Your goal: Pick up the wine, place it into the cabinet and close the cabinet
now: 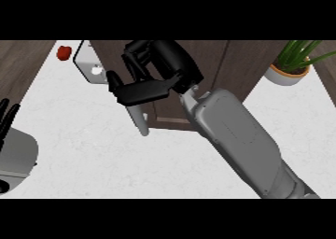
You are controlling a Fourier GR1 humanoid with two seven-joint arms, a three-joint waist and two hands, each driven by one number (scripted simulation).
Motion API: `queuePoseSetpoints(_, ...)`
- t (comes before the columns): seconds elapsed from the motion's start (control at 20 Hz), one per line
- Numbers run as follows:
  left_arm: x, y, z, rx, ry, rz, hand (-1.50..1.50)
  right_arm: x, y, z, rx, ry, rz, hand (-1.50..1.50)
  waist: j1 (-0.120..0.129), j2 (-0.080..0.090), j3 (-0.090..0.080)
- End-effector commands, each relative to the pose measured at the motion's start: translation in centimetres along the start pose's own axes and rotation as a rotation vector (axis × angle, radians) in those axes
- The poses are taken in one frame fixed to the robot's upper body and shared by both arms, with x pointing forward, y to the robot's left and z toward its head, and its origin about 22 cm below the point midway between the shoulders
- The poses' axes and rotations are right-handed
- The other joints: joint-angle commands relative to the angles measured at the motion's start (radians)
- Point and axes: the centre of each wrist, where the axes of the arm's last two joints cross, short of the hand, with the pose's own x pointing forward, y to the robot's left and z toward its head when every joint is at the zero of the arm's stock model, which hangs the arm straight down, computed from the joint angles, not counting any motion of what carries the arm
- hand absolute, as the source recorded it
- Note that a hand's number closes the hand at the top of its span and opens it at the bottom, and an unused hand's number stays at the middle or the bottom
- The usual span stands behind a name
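Right hand (pixel 146 88): we see fingers curled near the cabinet (pixel 198 84) door's edge.
Wine: we can't make it out.
Left hand (pixel 1 122): open, resting, cut off at the edge.

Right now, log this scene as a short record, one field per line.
right hand: raised over the cabinet front, fingers curled; what it holds cannot be told
left hand: open, fingers up, at the view's left edge
cabinet: dark wood, behind the right hand
potted plant: on the counter, upper right
red object: upper left
wine: not identifiable
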Motion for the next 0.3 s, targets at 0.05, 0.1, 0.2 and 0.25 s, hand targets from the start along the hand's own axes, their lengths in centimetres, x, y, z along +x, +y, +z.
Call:
queuePoseSetpoints(0.05,0.2,-0.1,-0.8,-0.011,-0.002,0.007,-1.50,-2.1,-5.3,0.1,-0.169,0.086,0.041,1.50,-0.007,0.040,0.007)
queuePoseSetpoints(0.1,-0.5,-0.8,-0.8,-0.021,-0.005,0.021,-1.50,-2.7,-6.0,0.4,-0.162,0.078,0.041,1.50,-0.003,0.043,0.007)
queuePoseSetpoints(0.2,-0.5,-1.6,-0.6,-0.050,-0.007,0.026,-1.50,-1.9,-5.1,-0.3,-0.158,0.085,0.046,1.50,-0.001,0.036,0.007)
queuePoseSetpoints(0.25,0.6,-0.7,-1.8,-0.055,0.001,0.017,-1.50,-1.2,-5.7,-0.7,-0.166,0.081,0.038,1.50,-0.007,0.040,0.007)
